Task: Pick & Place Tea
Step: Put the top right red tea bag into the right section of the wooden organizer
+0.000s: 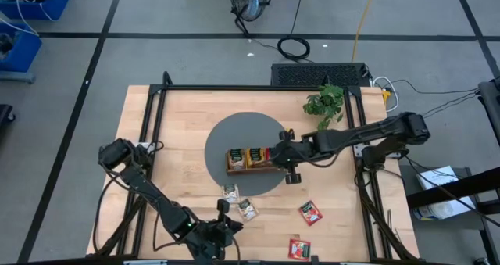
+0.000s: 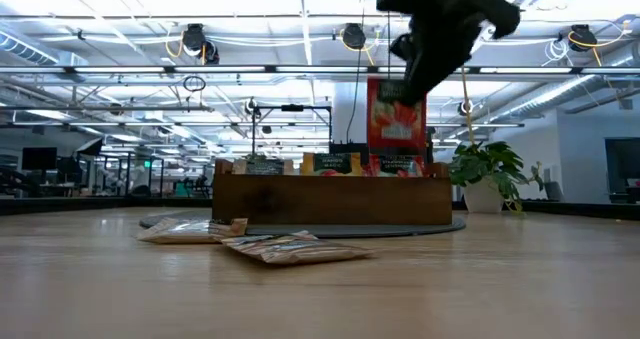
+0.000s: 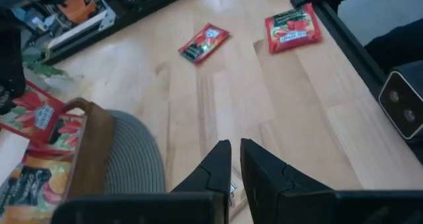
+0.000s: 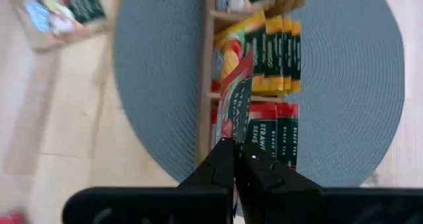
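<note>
Low view, red packet (image 2: 397,116) in right tool (image 2: 412,87)

wooden table (image 1: 180,116), grey mat (image 1: 234,136), loose tea packets (image 1: 310,212)

My fingers (image 4: 232,159) are black. I hold a red tea packet (image 2: 397,117) with white words. The tray (image 2: 335,197) is brown wood on a round grey mat (image 1: 226,136). Yellow packets (image 4: 277,55) have dark green bands. The table (image 1: 180,116) is light, stripy wood.
</note>
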